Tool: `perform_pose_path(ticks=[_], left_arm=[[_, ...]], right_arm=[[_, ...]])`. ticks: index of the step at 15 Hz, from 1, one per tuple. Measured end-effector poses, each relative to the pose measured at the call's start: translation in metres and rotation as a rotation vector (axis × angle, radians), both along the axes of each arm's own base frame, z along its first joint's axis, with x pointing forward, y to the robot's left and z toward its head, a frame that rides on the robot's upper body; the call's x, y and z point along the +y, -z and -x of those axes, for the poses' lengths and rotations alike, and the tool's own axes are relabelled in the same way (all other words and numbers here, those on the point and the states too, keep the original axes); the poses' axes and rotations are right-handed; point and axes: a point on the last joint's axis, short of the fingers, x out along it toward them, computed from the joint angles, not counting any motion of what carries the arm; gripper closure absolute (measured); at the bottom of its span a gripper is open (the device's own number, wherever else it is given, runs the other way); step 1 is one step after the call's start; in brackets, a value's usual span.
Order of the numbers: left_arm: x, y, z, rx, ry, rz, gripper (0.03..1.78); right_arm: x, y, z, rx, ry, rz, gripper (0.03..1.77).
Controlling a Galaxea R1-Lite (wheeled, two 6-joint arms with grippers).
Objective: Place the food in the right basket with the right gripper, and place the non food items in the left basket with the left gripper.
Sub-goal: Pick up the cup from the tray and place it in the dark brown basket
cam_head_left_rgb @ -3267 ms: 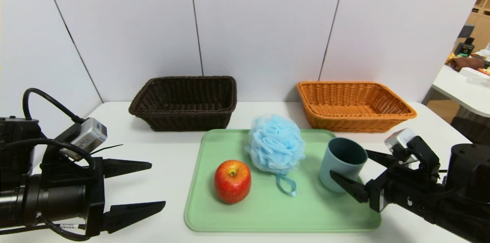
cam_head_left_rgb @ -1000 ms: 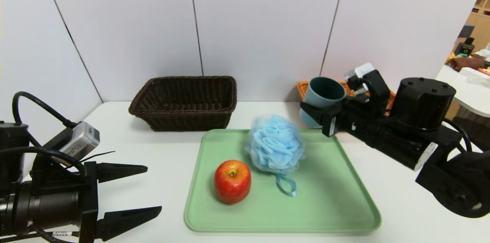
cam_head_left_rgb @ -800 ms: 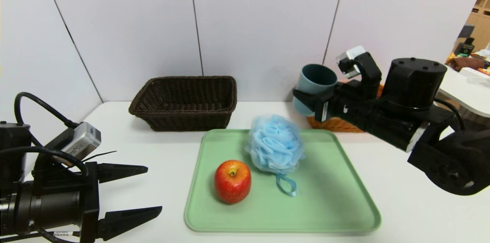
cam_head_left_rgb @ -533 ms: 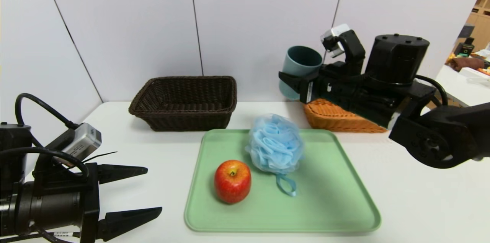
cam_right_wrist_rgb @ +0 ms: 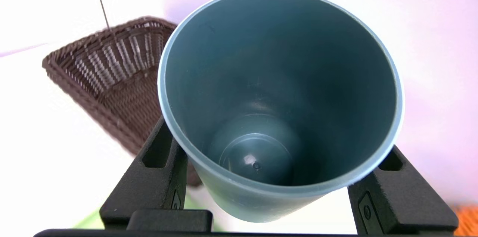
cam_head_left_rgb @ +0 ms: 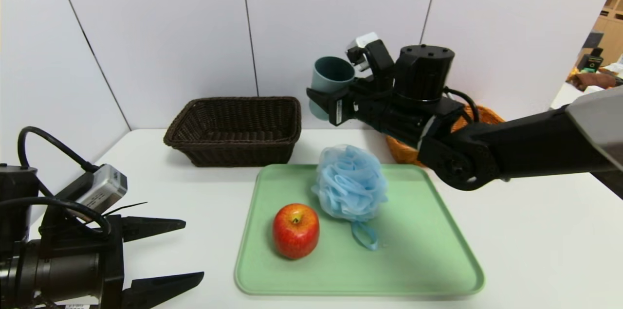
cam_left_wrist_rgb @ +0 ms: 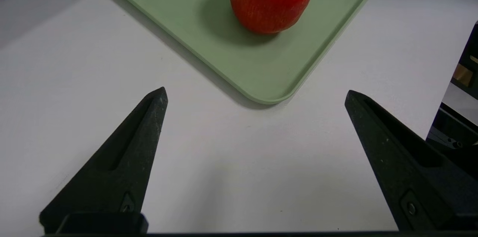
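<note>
My right gripper [cam_head_left_rgb: 323, 97] is shut on the blue-grey cup [cam_head_left_rgb: 331, 82], holding it upright in the air just right of the dark brown left basket [cam_head_left_rgb: 233, 100]. From the right wrist I look into the cup [cam_right_wrist_rgb: 280, 99], one finger on each side, with the dark basket [cam_right_wrist_rgb: 112, 76] beyond. The red apple [cam_head_left_rgb: 295, 230] and the light-blue bath puff [cam_head_left_rgb: 350, 183] sit on the green tray [cam_head_left_rgb: 423, 260]. At the near left my left gripper [cam_head_left_rgb: 193, 249] hangs open and empty, pointing at the tray corner and apple [cam_left_wrist_rgb: 272, 0]. My right arm mostly hides the orange right basket [cam_head_left_rgb: 400, 152].
The white table runs to a white panel wall close behind both baskets. Bare tabletop [cam_left_wrist_rgb: 224, 162] lies between my left gripper and the tray [cam_left_wrist_rgb: 186, 16]. Another table with clutter [cam_head_left_rgb: 596, 78] stands beyond the right edge.
My right arm has carried the cup up and leftward, from the right side of the green tray to beside the dark basket. The left gripper has barely shifted.
</note>
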Motion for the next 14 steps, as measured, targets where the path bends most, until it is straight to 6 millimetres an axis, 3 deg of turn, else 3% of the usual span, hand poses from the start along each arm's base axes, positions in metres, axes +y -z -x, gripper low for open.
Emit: perform_pose_path(ticks=[4,14], left_arm=[[0.002,-0.003,0.005,-0.022,-0.017,-0.002,0.12],[0.007,-0.005,0.012,-0.043,-0.043,0.0,0.12]], right_arm=[[0.026,0.006,-0.025,-0.005,-0.016,-0.006,0.68],[0.083,0.026,-0.053,0.007,-0.088,0.005,0.68]])
